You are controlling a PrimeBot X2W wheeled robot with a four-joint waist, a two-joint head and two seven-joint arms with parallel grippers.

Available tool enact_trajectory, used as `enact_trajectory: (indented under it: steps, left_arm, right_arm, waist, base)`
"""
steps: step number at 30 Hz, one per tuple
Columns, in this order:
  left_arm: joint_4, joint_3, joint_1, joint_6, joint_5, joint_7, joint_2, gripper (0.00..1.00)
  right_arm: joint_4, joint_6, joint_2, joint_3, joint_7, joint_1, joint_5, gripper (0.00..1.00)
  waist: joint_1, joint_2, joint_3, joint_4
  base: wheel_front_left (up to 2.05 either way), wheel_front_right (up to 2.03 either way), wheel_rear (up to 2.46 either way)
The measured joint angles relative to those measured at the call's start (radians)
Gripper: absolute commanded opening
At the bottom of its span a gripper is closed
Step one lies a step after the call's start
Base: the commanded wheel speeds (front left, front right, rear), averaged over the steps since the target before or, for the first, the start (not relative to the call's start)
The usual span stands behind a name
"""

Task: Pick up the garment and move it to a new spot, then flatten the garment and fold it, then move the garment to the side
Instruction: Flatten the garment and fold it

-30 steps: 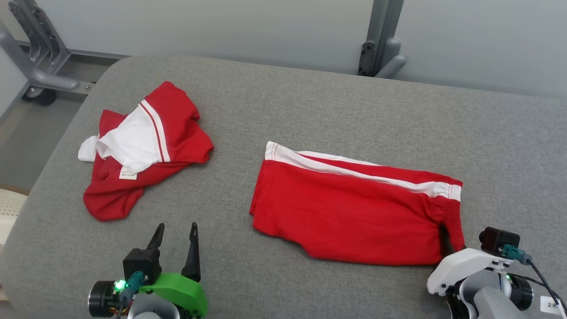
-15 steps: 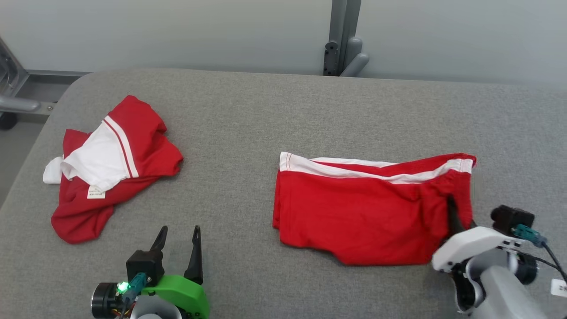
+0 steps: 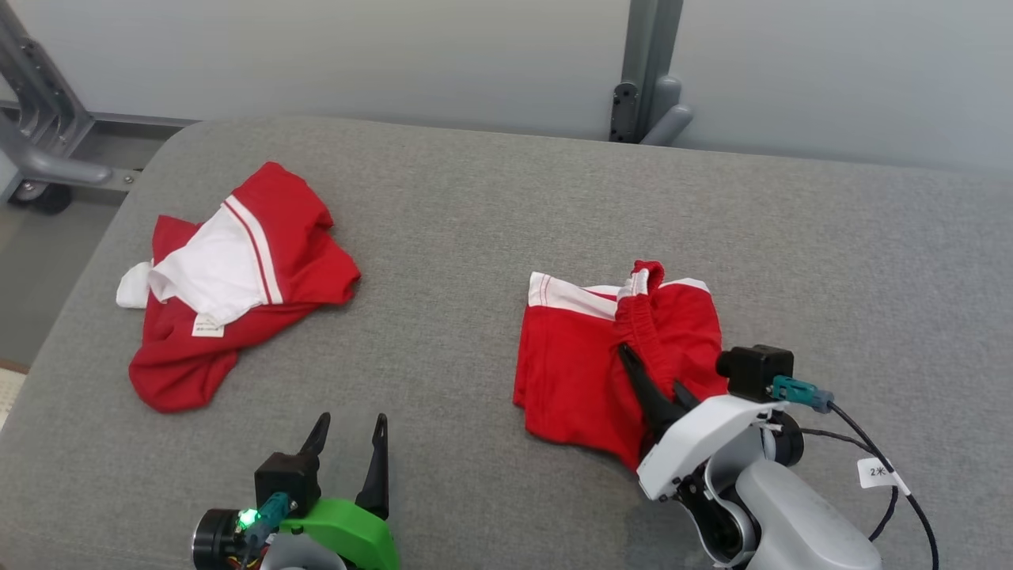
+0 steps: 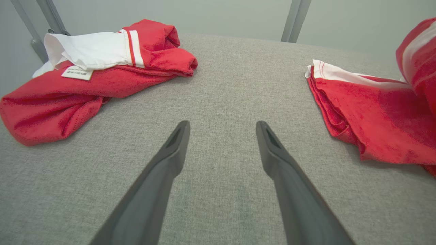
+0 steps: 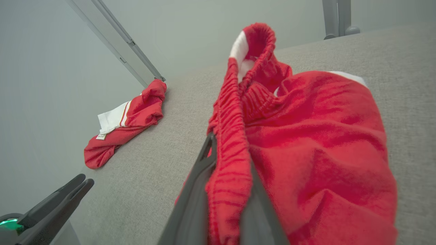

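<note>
Right gripper (image 3: 649, 370) clamped on elastic waistband (image 3: 633, 317) of soft red fabric shorts (image 3: 570, 372) — limp, light; waistband judged the firmest hold.

A: Entry one: small white sewn-in label (image 4: 77, 72) on the crumpled red-and-white garment (image 4: 68, 98)?
B: Print too small to read.
A: Entry two: red elastic-waisted shorts with a white side stripe (image 4: 371, 112)?
B: Left wrist view: cut off at the right edge. Right wrist view: cloth hides one fingertip of the right gripper (image 5: 231, 149); the cloth runs off the bottom edge.
</note>
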Motion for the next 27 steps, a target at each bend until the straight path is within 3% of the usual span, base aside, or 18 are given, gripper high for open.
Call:
enact_trajectory:
  steps: [4, 5, 6, 7, 15, 27]
  left_arm:
    - [0.003, -0.018, 0.000, 0.004, -0.008, 0.000, 0.000, 1.00]
    - [0.004, -0.021, -0.001, 0.003, -0.008, 0.000, 0.000, 1.00]
    - [0.005, -0.023, -0.001, 0.004, -0.007, 0.000, 0.000, 1.00]
    - [0.004, -0.024, -0.001, 0.004, -0.005, 0.000, 0.000, 1.00]
    - [-0.004, 0.017, -0.002, 0.007, 0.017, 0.000, 0.001, 1.00]
    - [-0.027, 0.066, 0.007, 0.006, 0.027, 0.000, 0.000, 1.00]
  right_arm:
    - [0.080, 0.000, 0.020, 0.024, -0.032, -0.049, -0.013, 0.00]
    - [0.104, 0.000, 0.023, 0.024, -0.039, -0.062, -0.017, 0.14]
    - [0.128, 0.000, 0.027, 0.024, -0.048, -0.075, -0.022, 0.75]
    - [0.149, 0.000, 0.028, 0.027, -0.055, -0.086, -0.028, 1.00]
    - [0.224, 0.000, 0.047, 0.015, -0.080, -0.126, -0.069, 1.00]
    - [0.145, 0.000, 0.002, -0.243, -0.084, 0.041, -0.280, 1.00]
  waist:
    - [0.0000, 0.0000, 0.001, 0.048]
    - [0.0000, 0.0000, 0.002, 0.061]
    - [0.0000, 0.0000, 0.003, 0.074]
    - [0.0000, 0.0000, 0.004, 0.087]
    - [0.0000, 0.0000, 0.009, 0.153]
    - [0.0000, 0.0000, -0.004, 0.026]
  base:
    - [0.00, 0.00, 0.00]
    - [0.00, 0.00, 0.00]
    - [0.00, 0.00, 0.00]
    - [0.00, 0.00, 0.00]
    - [0.00, 0.00, 0.00]
    - [0.00, 0.00, 0.00]
